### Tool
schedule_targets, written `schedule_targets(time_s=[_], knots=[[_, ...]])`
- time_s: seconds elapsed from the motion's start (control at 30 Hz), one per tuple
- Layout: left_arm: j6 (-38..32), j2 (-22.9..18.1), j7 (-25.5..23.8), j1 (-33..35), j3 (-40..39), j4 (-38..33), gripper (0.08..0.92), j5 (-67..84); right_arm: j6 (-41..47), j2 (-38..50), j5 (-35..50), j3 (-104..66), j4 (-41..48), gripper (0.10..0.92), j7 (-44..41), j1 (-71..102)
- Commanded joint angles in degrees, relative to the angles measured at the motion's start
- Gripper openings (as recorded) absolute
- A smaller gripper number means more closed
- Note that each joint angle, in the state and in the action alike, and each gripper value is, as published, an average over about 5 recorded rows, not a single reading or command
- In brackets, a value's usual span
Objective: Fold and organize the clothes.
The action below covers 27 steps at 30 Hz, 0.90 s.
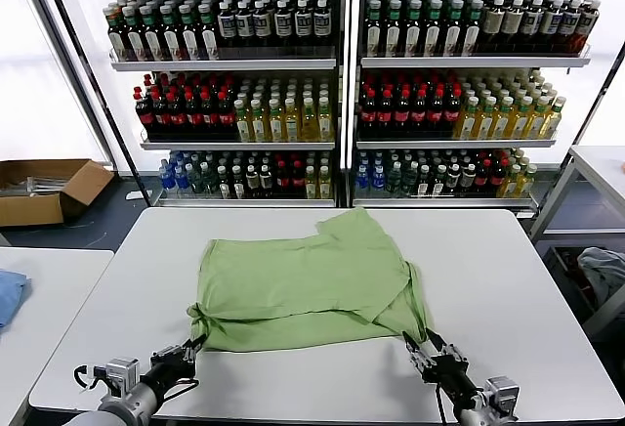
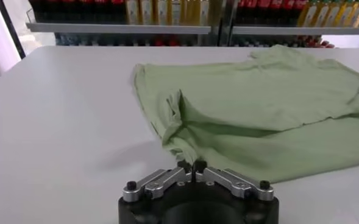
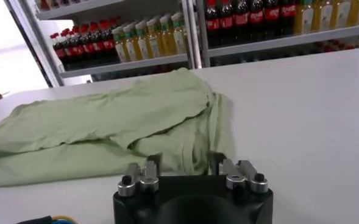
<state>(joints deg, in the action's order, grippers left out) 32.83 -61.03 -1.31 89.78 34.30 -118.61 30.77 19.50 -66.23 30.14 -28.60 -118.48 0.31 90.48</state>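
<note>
Shelves of bottled drinks [image 1: 322, 84] stand behind the white table [image 1: 508, 289], where the light green polo shirt [image 1: 308, 284] lies partly folded and rumpled in the middle, its back up, so no collar or print shows. The left gripper [image 1: 192, 349] is clenched on the shirt's near left corner, while the right gripper [image 1: 420, 350] stands with jaws parted at the near right corner, apparently just released. A fold looks half done; next, the right side likely needs regrasping so both corners move together.
</note>
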Motion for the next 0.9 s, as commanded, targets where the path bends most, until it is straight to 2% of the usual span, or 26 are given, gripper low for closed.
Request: schedule_targets(time_s=[0.03,0.17,0.6,0.7,0.9], knots=[[0.0,-0.1,-0.1,0.2,0.0,-0.2,0.091,-0.1,0.8,-0.7,-0.9,3.1,4.9,0.630,0.6,-5.3],[0.0,0.0,-0.2,0.3,0.0,-0.2,0.091,-0.2,1.0,-0.8,-1.1,3.6,5.9,0.588,0.6,-5.8],[-0.2,0.6,-0.6,0.7,0.9,-0.3,0.091,-0.2,2.1,0.4,-0.4,1.4,4.1,0.198,0.7,-2.9],[-0.3,1.0,-0.8,0.9,1.4,-0.3,0.091,-0.1,2.6,0.3,-0.3,1.0,2.5,0.128,0.9,-1.3],[-0.8,1.8,-1.3,2.1,3.5,-0.7,0.091,-0.1,3.4,-0.4,0.3,-2.0,-3.7,0.106,1.2,5.1]])
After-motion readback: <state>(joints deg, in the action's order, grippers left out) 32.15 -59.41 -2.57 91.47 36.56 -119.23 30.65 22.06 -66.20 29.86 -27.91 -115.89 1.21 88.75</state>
